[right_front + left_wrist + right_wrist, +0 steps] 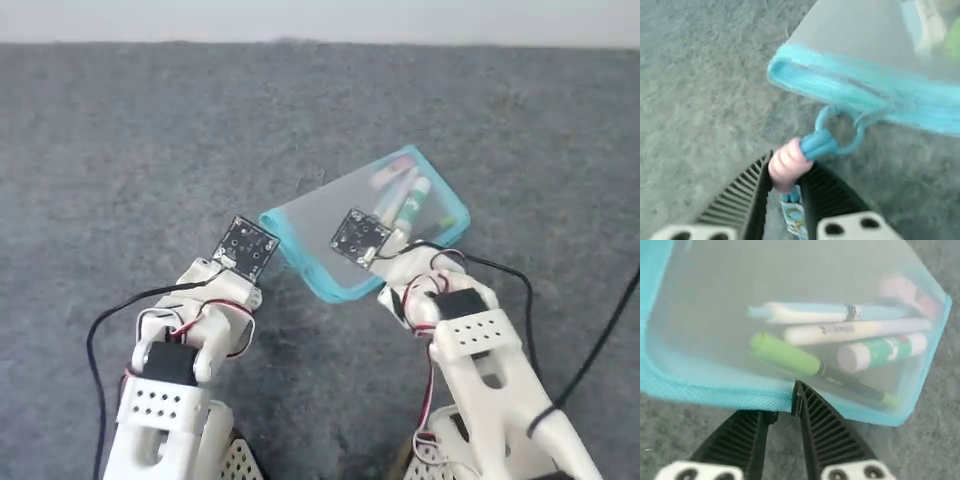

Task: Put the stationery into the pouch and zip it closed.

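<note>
A translucent pouch [345,215] with cyan trim lies on the grey carpet, and its zipper edge [850,90] faces the arms. Inside it are a green pen [785,356], a white marker [850,331], a light blue pen [805,312] and a glue stick [880,352]. At the pouch's left corner, my left gripper [787,172] is shut on the pink zipper pull [785,165], which hangs from a cyan ring [840,132]. My right gripper [785,402] pinches the pouch's cyan trim [715,392] at the near edge, one finger above it and one below.
Grey carpet [150,140] covers the table all round the pouch, up to a pale wall at the back. Black cables [590,350] trail beside both arms near the front edge.
</note>
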You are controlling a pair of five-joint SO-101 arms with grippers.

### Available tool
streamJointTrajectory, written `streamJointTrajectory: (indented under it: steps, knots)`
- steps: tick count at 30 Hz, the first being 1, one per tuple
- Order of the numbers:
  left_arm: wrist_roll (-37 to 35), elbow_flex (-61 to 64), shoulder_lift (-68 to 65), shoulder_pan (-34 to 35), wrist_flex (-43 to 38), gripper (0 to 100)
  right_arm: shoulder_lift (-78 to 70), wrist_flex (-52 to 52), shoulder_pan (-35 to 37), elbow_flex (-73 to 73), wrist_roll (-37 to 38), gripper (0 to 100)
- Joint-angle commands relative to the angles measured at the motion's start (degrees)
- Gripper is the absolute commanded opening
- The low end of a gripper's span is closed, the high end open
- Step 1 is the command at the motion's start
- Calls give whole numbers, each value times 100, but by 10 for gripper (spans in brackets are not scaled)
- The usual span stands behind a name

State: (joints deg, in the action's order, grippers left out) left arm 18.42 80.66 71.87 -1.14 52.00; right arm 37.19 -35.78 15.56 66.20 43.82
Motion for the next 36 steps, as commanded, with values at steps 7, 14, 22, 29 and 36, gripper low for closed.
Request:
streamJointTrajectory:
  steps: [7,14,22,29,36]
  knots:
    - [26,541,237,-677,-993,12,4,-163,-549,-88,-905,53]
    - [-369,523,237,-712,-1389,12,1015,-1077,708,-53,-941,276]
    - [-413,-330,237,-747,-360,12,3969,-884,1877,1565,-914,292]
    - [-422,-1596,237,-1002,1099,11,5077,-180,1912,2576,-923,292]
    - [-422,-2290,220,-1697,1943,11,5051,391,1938,2629,-897,292]
